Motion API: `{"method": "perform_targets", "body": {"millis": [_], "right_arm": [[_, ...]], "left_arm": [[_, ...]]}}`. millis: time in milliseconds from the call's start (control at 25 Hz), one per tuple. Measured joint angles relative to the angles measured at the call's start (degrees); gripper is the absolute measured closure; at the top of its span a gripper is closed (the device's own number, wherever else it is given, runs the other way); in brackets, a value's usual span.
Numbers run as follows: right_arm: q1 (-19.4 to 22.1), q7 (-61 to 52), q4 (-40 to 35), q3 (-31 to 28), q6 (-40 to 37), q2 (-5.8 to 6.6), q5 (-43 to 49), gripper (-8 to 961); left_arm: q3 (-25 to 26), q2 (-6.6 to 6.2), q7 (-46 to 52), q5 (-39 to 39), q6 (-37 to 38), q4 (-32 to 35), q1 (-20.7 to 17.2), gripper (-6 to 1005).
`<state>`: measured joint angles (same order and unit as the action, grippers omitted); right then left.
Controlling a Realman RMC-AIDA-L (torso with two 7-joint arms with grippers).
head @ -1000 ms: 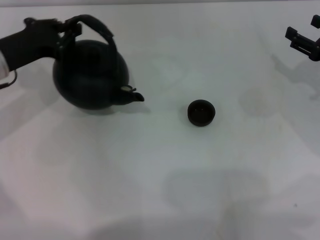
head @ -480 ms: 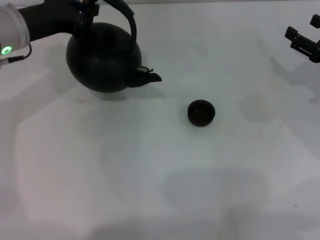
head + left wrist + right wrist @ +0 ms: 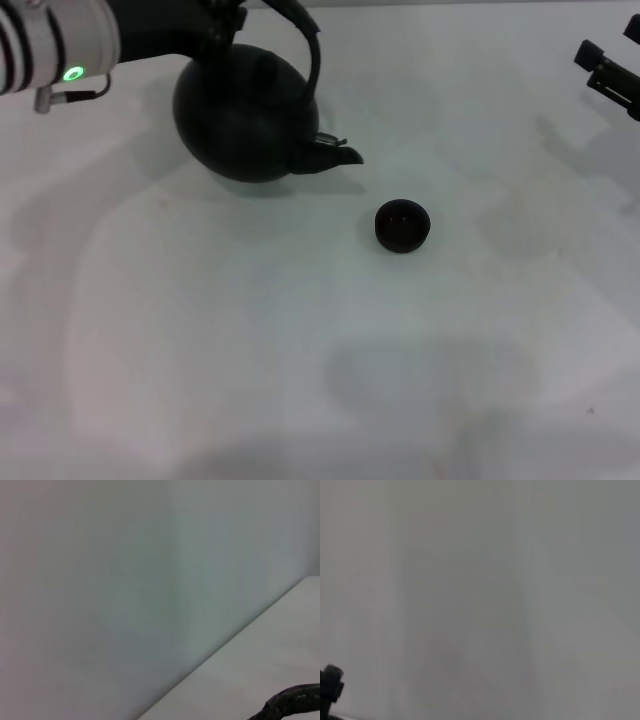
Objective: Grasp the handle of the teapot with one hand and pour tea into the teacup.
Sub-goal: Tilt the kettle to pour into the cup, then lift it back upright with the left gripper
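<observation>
surface: white table [image 3: 300, 380] | resting on it: teacup [image 3: 402, 225]

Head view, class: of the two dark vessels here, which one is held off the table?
The teapot, the large round pot with a spout, hangs from the left end effector; the tiny teacup sits alone on the table.

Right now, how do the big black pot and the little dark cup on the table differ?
The teapot is far bigger and bulbous; the teacup is tiny, low and bowl-like. The teapot has a spout and an arched handle; the teacup has neither. The left gripper holds the teapot by its handle, while the teacup sits alone on the table, untouched. The spout points toward the teacup but is not over it. Both are dark and round.
</observation>
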<state>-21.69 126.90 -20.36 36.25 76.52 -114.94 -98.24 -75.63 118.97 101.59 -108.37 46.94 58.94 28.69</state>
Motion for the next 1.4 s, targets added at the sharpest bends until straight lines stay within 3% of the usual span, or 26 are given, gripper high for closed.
{"method": "perform_targets", "body": {"millis": [520,1040,1400], "right_arm": [[1.8,-2.8,-0.3,-1.0,3.4,0.23,-0.9,118],[2.5,-3.4,-0.4,-2.9,6.8,0.25,-0.9,118],[2.3,-3.4,-0.4,-2.9,6.4,0.25,-0.9,118]], "left_arm": [[-6.5,0.17,14.0,-13.8,-1.3,2.1,3.7,881],[-15.0,0.27,24.6,-25.0,-5.5,6.6,3.0,881],[-16.4,0.21,26.2,-27.2,-5.6,8.9,3.2,894]]}}
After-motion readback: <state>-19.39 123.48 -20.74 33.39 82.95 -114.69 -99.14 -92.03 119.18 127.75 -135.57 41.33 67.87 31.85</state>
